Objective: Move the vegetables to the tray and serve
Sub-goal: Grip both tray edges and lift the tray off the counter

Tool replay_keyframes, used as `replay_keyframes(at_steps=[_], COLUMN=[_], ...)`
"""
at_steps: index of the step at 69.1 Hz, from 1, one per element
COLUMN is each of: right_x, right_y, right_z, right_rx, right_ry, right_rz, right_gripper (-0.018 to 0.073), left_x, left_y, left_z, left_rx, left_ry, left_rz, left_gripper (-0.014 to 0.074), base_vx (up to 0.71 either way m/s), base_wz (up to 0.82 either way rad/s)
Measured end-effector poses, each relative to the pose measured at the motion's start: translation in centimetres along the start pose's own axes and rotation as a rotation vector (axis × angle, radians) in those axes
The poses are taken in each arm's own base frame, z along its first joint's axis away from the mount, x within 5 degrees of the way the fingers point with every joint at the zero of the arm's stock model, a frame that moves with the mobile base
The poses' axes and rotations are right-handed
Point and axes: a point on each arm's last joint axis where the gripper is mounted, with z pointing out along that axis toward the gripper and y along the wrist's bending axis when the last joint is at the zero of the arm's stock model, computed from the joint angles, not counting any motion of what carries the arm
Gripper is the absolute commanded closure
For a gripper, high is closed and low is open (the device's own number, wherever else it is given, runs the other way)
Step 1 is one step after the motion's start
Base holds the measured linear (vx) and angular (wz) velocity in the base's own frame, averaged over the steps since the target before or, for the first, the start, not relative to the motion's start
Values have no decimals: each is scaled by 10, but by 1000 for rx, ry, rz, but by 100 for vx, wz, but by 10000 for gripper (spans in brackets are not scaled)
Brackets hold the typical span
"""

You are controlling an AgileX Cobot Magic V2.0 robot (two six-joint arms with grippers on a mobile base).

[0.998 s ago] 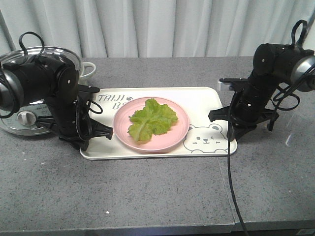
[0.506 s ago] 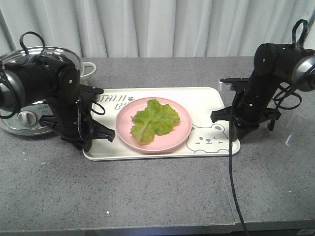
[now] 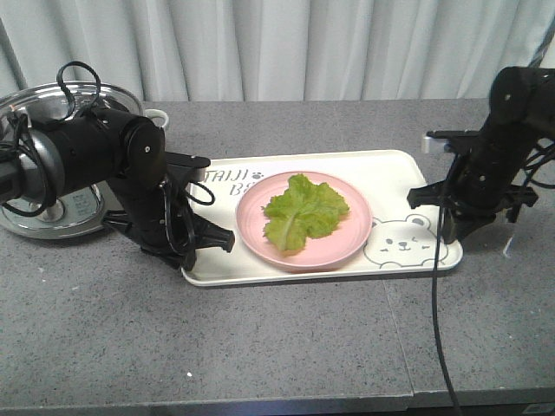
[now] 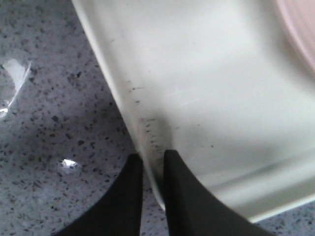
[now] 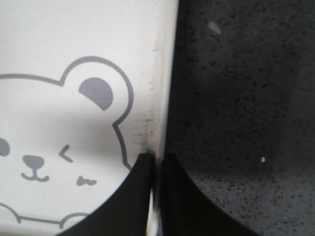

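The left gripper (image 4: 151,160) and right gripper (image 5: 156,158) each pinch a short rim of the tray (image 3: 390,178), jaws nearly closed on it. Beyond, the lettuce (image 3: 303,208) lies on the plate (image 3: 260,238) mid-tray. Such thin-rim holds may slip, and uneven arm motion would tilt the tray and slide the plate.

Grey speckled countertop (image 3: 260,347), seam running front to back near right end. Resting on it: cream tray (image 3: 390,172) at centre; silver cooker (image 3: 61,221) with glass lid at far left; white cup (image 3: 156,116) just behind cooker.
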Motion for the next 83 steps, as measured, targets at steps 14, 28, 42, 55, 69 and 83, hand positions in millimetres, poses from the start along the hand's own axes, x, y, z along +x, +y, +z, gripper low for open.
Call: replay_keyframes(at_steps=[14,28,42,55,69,83], right_x=[5,9,16,24,33,37], right_y=[-5,-5,-2,1,4,5], right_z=[-22,-40,-62,-83,-103,-110], right_rx=[5,13,17,21,25,28], right_ry=[-52,-97,-150,-200,-243,-260], right_rz=[13,14,12,7,2,-1], right_gripper=[568,568,566,565,565,565], left_x=[-14,-26,-32,-32,-31,-30], left_y=[-4,-7,-9,-9,-9,-9], left_z=[-25,-58,-83,-94,-98,-100], left_rx=[15,12,5,5,6,8], left_ry=[-51,-88,-111,-132,-137,-142], left_rz=[5,23,35,39,40,41], left_gripper=[603,603,603,603,603,603], base_vx=[0,0,0,0,0,0], base_wz=[0,0,0,0,0,0])
